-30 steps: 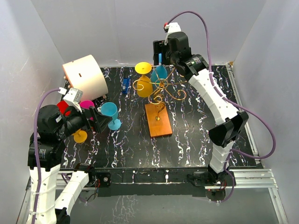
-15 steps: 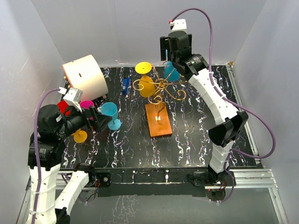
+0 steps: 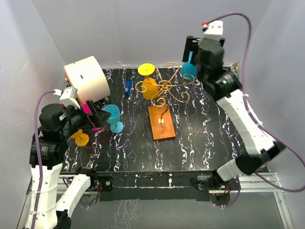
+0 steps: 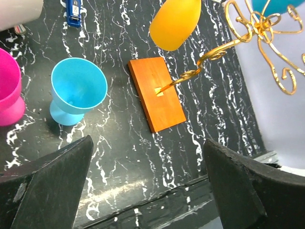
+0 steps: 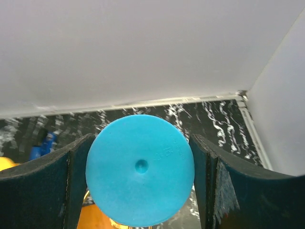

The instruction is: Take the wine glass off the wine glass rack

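The wine glass rack (image 3: 164, 88) is gold wire on an orange-brown wooden base (image 3: 161, 122) at the table's middle; it also shows in the left wrist view (image 4: 259, 38). A yellow wine glass (image 3: 148, 86) hangs upside down on it. My right gripper (image 3: 192, 56) is shut on a blue wine glass (image 3: 188, 67), held clear of the rack at its upper right. In the right wrist view the glass's round foot (image 5: 139, 169) sits between the fingers (image 5: 38, 191). My left gripper (image 4: 150, 191) is open and empty at the left, above the table.
A blue glass (image 3: 113, 117), a pink cup (image 3: 88, 108) and a yellow glass (image 3: 82, 139) stand on the table by the left gripper. A white cylinder (image 3: 87, 78) lies at the back left, a small blue object (image 3: 127, 87) beside it. White walls enclose the table.
My right arm has swung right and up with the blue wine glass, carrying it from the rack's top to the rack's right. The left arm shifted slightly.
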Controlling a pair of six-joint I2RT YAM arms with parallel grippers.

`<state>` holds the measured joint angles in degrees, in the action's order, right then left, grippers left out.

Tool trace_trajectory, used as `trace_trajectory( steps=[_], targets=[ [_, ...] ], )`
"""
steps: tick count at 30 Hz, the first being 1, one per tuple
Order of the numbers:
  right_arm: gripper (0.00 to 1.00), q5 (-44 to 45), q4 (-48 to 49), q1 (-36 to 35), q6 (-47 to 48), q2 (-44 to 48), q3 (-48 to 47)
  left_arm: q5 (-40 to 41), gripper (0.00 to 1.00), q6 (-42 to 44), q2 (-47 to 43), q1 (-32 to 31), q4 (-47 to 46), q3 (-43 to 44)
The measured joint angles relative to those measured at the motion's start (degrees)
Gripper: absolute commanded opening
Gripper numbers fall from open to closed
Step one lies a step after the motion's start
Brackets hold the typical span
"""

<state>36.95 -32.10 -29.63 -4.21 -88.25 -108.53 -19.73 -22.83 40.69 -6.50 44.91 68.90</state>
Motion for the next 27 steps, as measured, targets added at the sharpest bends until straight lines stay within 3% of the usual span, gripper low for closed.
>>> trace_trajectory(
  steps=[6,11,15,20,27],
  targets=[
    [0.52,-8.2,4.9,0.0,-5.2,13.8,5.9,-2.0,0.99,-8.0,-1.0,0.0,-2.6,0.0],
    [0.52,-18.2,8.5,0.1,-10.3,22.4,8.1,-7.3,0.99,-15.9,-2.4,0.0,-10.3,-0.9],
    [0.51,-26.1,11.0,0.1,-15.5,26.6,8.9,-13.3,0.99,-23.7,-4.0,0.0,-21.6,-5.1],
    [0.50,-38.9,16.9,0.1,-25.4,29.9,13.8,-20.5,0.99,-37.1,-3.8,0.0,-42.1,-11.8],
    [0.45,-57.3,34.5,0.0,-46.9,28.0,25.1,-24.9,0.97,-51.8,-2.0,0.0,-63.3,-16.5]
  ],
)
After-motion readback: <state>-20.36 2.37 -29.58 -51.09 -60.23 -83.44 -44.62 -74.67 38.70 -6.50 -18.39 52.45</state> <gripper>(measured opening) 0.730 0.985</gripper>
